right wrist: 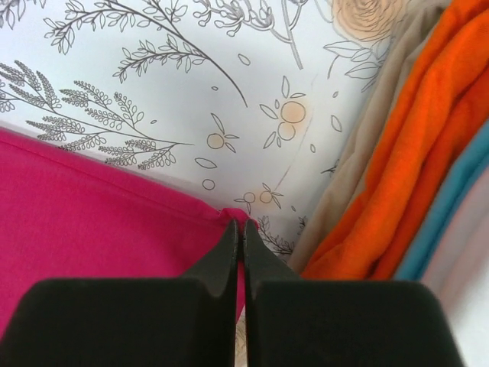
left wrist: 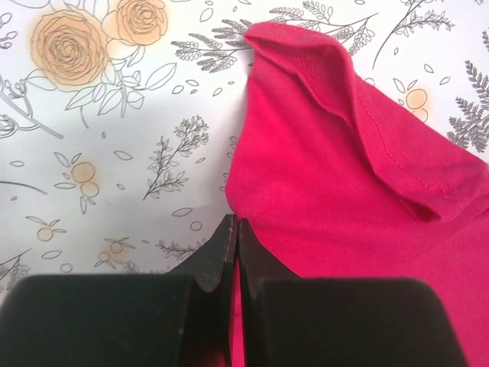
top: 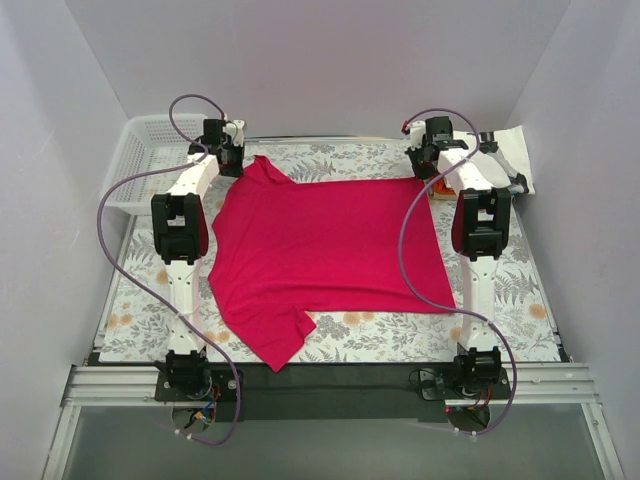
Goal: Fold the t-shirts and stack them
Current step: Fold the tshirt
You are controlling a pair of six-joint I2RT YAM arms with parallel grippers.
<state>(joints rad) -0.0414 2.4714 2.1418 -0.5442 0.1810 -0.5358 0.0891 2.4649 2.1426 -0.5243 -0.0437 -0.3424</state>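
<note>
Crimson-pink t-shirt (top: 325, 250), smooth matte knit, lies spread flat on the floral-print table cover (top: 380, 335), its far sleeve creased. Left gripper (left wrist: 234, 225) is pinched closed on its far-left edge and right gripper (right wrist: 237, 229) is pinched closed on its far-right corner. Orange t-shirt (right wrist: 397, 176) lies folded between tan cloth (right wrist: 359, 153) and teal cloth (right wrist: 451, 206) near that corner. White plastic mesh basket (top: 135, 160) sits at far left.

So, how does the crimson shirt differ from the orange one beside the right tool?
The crimson shirt lies spread open on the table. The orange shirt sits layered in a pile between beige cloth and teal cloth. The left tool and right tool both pinch the crimson shirt's far edge, and neither touches the orange shirt. Both shirts are plain soft cloth.
</note>
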